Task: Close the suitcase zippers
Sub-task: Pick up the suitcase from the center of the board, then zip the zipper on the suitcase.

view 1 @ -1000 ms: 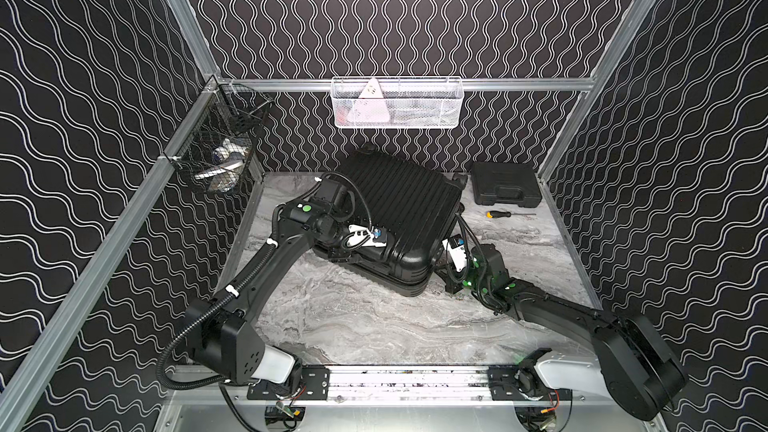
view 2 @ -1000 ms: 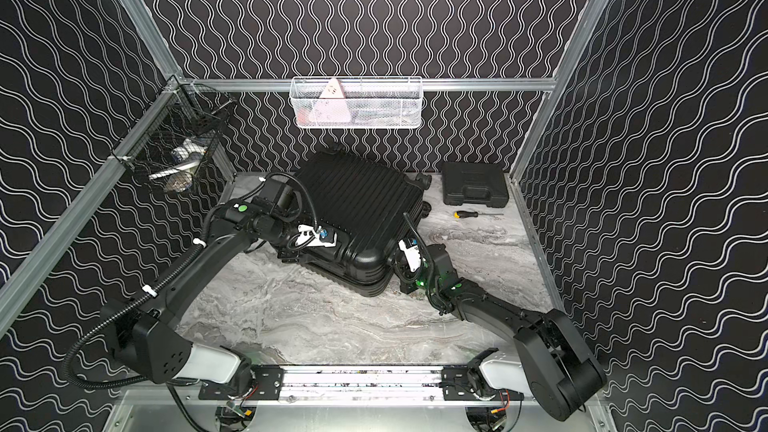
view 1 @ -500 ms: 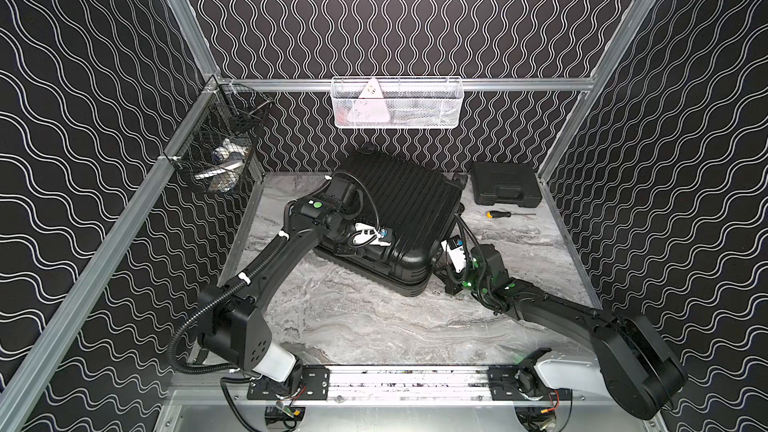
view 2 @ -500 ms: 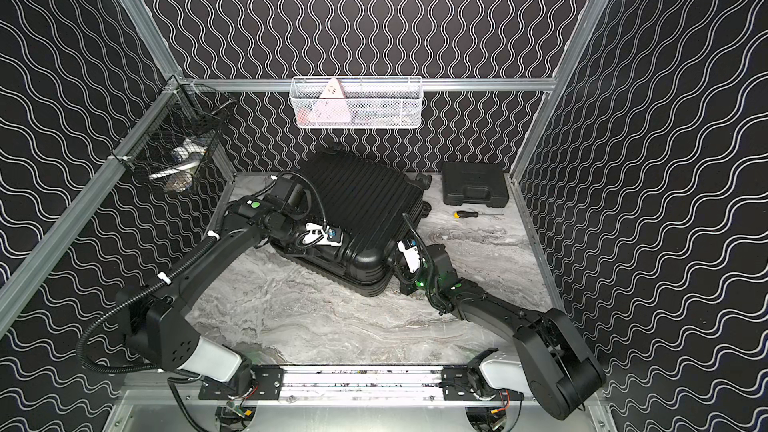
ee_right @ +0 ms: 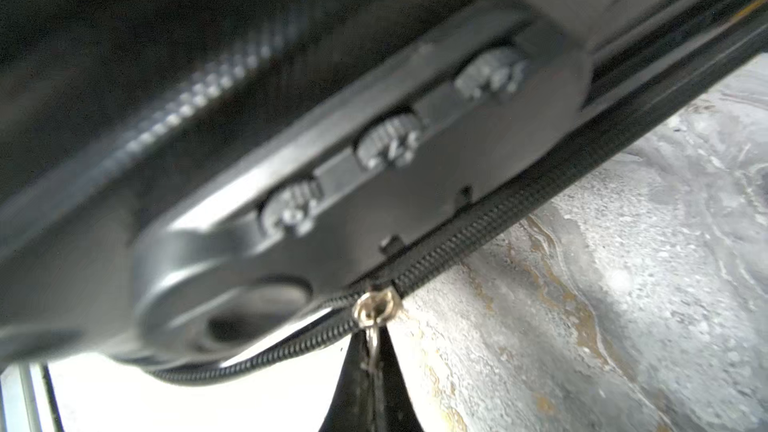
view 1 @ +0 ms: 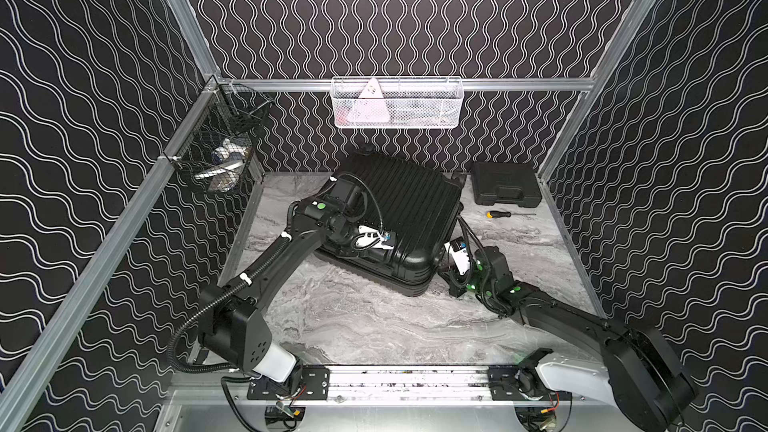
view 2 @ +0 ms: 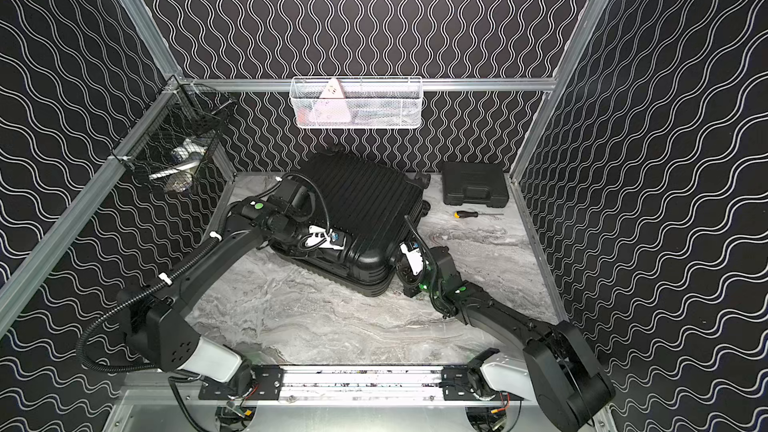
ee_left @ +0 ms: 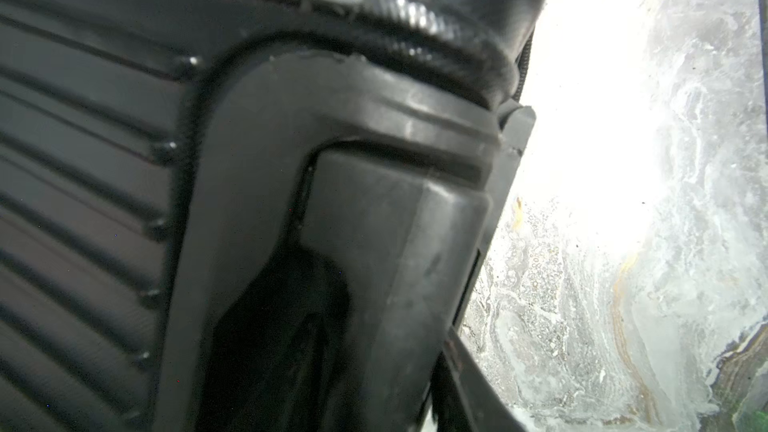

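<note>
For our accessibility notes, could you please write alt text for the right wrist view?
The right hand pinches a gold-coloured zipper pull on the black suitcase's zipper, which is closed on one side of the pull and parted on the other. Just beside it is a combination lock with three dials; a grey marbled tabletop lies beyond.

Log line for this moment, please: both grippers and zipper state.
left gripper: against suitcase near side, grip unclear | right gripper: shut on zipper pull | zipper: open on one side of pull
</note>
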You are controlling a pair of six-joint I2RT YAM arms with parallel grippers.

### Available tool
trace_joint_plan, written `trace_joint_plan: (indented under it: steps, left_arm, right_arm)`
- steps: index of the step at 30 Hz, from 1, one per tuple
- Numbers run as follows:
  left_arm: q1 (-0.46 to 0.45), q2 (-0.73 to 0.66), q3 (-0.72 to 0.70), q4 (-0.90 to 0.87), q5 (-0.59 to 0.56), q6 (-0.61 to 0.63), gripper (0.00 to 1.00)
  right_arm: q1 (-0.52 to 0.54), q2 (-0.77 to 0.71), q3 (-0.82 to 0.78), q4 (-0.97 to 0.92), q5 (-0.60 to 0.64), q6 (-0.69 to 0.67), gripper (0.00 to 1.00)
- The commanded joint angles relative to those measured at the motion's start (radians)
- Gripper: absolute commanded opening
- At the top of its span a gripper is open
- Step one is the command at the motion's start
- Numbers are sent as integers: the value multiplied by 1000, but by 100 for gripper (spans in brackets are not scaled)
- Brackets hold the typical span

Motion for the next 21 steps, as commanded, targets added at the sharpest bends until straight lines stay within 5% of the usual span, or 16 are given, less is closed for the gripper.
trace_joint_plan:
  steps: [1, 21]
  left_arm:
    - [5, -4, 7, 105, -54, -205, 33]
    - [-26, -7, 12, 216, -124, -466, 31]
  right_arm:
    - [4, -22, -9, 20, -67, -33, 0]
    - [157, -17, -22, 56, -161, -53, 0]
